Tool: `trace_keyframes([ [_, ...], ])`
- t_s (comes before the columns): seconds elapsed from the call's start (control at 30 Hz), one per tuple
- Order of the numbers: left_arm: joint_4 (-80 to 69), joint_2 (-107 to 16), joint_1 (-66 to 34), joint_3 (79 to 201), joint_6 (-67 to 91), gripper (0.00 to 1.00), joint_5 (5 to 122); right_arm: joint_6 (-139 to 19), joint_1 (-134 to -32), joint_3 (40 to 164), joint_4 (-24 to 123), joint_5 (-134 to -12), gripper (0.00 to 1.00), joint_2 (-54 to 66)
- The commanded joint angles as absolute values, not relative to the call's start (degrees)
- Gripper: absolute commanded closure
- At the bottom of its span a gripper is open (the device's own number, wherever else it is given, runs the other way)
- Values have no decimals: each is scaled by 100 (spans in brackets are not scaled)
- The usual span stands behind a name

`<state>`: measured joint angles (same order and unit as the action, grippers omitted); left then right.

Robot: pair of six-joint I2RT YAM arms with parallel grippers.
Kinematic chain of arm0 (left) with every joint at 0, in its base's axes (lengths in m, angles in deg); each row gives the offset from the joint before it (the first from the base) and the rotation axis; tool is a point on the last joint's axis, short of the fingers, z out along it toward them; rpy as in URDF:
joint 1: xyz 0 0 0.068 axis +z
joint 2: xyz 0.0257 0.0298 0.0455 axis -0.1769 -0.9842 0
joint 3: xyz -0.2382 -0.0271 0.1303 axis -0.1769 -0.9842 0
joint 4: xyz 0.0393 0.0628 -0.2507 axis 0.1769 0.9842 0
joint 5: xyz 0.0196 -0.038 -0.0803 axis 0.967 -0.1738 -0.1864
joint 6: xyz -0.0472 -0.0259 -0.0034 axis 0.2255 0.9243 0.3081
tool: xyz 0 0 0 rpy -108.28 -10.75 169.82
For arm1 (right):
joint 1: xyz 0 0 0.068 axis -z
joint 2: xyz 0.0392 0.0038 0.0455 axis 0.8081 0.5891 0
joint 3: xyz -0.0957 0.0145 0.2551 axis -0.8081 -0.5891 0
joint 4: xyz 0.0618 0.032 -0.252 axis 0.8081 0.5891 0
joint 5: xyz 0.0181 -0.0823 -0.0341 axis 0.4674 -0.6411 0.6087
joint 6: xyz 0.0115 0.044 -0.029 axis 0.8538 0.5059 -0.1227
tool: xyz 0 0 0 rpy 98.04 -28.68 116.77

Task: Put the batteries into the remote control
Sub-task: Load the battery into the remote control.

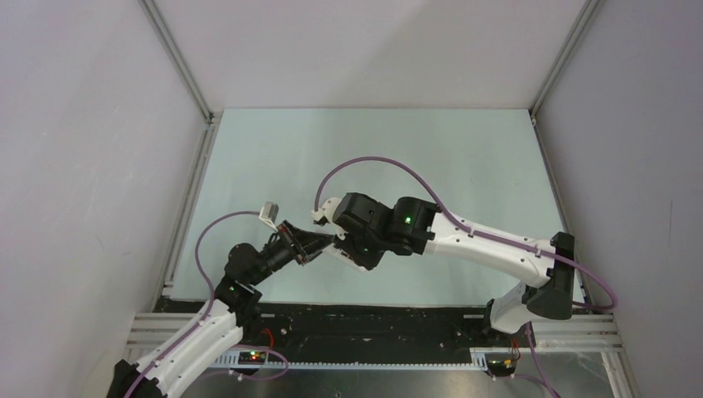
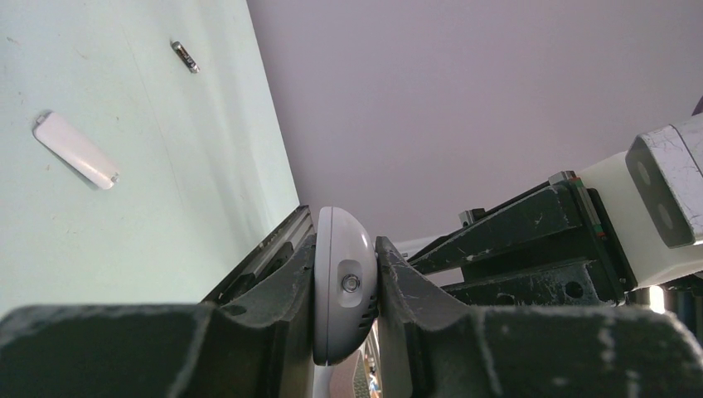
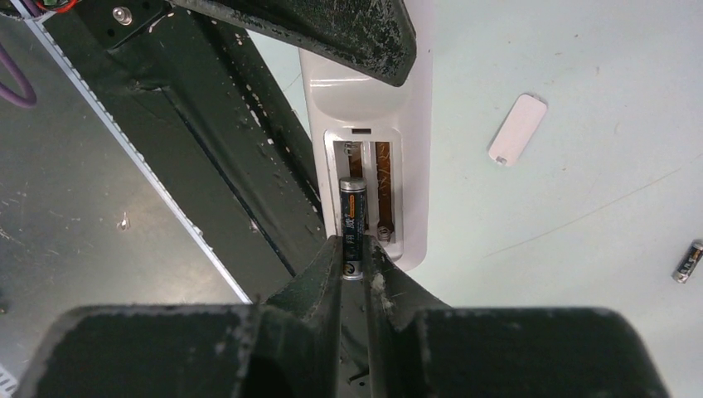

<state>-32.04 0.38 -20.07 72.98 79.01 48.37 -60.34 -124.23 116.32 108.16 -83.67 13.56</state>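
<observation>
Right claw [image 3: 354, 267] fills the foreground of its wrist view. You have its fingers pinched on the lower end of one battery [image 3: 352, 217], with the cell lying lengthwise along the left slot of the open compartment [image 3: 383, 186]. The top end is still well short of the upper contact, with a clear gap. Judgement: gripping the tail lets you lead the nose in first and press the rest down afterwards.

Left claw [image 2: 344, 286] is clamped across the thickness of the remote control [image 2: 340, 240], which you hold above the surface [image 3: 580, 66], close to its near edge and left of middle. Judgement: this grip leaves the compartment free for the other arm and braces the handset against the push.

Contents:
- Left slot: battery partly in, not seated.
- Right slot: no cell, contacts showing.

Second battery [image 3: 687, 261] lies loose on the surface, further in from the near edge. Cover [image 3: 517, 128] lies flat there too, well apart from that cell. Judgement: one cell under way, one yet to fetch.
</observation>
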Motion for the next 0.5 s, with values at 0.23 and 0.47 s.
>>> trace_keyframes([
  [0.23, -3392, 167, -2030, 7587, 7839, 100, 4646, -6168, -12379, 11890, 10650, -8345, 81, 1574],
  [0.47, -3397, 222, -2031, 7584, 7873, 100, 4624, -6248, -12352, 11950, 10580, -8323, 79, 1671],
])
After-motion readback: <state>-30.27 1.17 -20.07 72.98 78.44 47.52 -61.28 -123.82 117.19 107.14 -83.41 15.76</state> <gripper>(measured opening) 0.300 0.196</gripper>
